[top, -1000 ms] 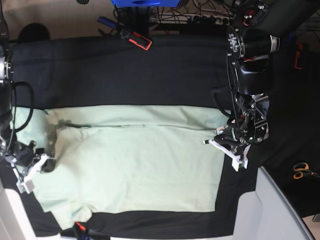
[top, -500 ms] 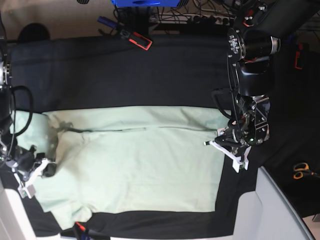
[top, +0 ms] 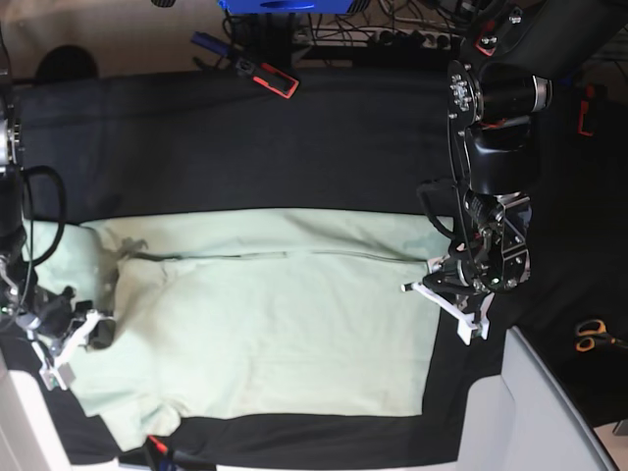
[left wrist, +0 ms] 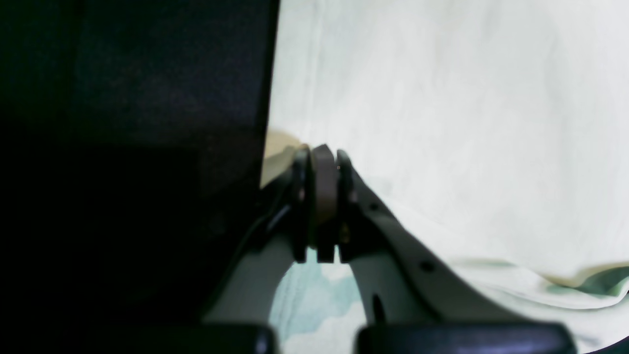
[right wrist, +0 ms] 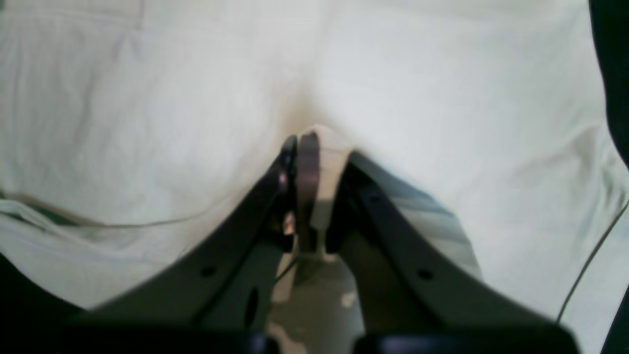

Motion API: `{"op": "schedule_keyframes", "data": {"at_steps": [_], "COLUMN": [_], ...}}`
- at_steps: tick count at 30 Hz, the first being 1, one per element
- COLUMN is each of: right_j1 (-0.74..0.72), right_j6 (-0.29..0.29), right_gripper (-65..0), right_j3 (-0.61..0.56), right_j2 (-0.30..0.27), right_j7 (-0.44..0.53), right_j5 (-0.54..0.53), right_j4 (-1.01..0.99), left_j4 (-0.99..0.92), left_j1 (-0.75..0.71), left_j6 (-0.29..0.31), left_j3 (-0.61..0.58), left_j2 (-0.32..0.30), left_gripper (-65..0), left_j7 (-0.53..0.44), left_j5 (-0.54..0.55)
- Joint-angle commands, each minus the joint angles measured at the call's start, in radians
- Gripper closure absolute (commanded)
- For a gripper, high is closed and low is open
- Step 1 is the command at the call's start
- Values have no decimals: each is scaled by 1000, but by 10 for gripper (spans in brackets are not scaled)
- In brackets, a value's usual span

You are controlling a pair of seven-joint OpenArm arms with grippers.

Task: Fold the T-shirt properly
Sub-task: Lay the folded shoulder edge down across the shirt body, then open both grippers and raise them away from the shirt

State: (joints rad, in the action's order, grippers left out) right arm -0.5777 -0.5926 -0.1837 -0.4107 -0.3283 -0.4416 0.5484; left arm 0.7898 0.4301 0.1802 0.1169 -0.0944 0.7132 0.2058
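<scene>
We are looking down on a table spread with a black tablecloth [top: 245, 137], cables and small tools strewn along its far edge. Across the near half lies the large pale mint-green short-sleeved cotton T-shirt [top: 275, 324], its collar end at the view's left and its hem at the right, with one long side already laid over so that a fold line runs the length of the body.

At the far left of the base view, the right gripper [top: 71, 339] sits at the shoulder end of the shirt. Its wrist camera shows the jaws brought together with a pinch of pale cloth [right wrist: 319, 142] caught between the tips. Over the last second this gripper has slid a little toward the near edge, and the folded flap beside it has drawn flatter, its crease running straighter.

At the right, the left gripper [top: 446, 299] sits at the hem edge where green cloth meets black. Its wrist view shows the jaws likewise clamped, a sliver of fabric [left wrist: 282, 147] gathered at the tips. It too has shifted slightly nearer to us.

We judge that both arms are pulling the folded side taut in step. What remains, as we read it, is the opposite long side and then the crosswise fold.
</scene>
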Motion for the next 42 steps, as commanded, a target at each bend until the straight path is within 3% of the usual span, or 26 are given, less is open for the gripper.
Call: {"op": "schedule_keyframes", "data": {"at_steps": [1,15,21,31,33,38,40,42], "right_j1": [-37,-60,-61,-60,-57,-54,-52,-44], "right_j6": [-3,-5,-7,-2,4,81,87,89], "right_gripper": [0,0,0,0,-1,-19,-99,-225], "right_j3": [3,3,16,22,69,112,112,117], "right_j2": [-17,-17,11,20,22,22,22,22], "right_j7": [27,30,30,50,56,57,57,57], "right_j5": [-16,-15,89,94,99,100,100,100], "right_j4": [11,11,11,11,9,-9,-9,-9], "left_j4": [16,16,16,15,15,26,46,70], "left_j1": [31,31,31,31,31,31,29,26], "left_j6": [0,0,0,-5,-5,-6,-6,-8], "left_j3": [0,0,0,2,2,11,11,13], "left_j2": [-8,-8,-8,-8,-8,-6,-6,-6], "left_gripper": [0,0,0,0,0,-190,-245,-289], "left_j7": [-14,-14,-16,-57,-63,-65,-65,-65], "left_j5": [2,1,1,2,2,10,13,13]}}
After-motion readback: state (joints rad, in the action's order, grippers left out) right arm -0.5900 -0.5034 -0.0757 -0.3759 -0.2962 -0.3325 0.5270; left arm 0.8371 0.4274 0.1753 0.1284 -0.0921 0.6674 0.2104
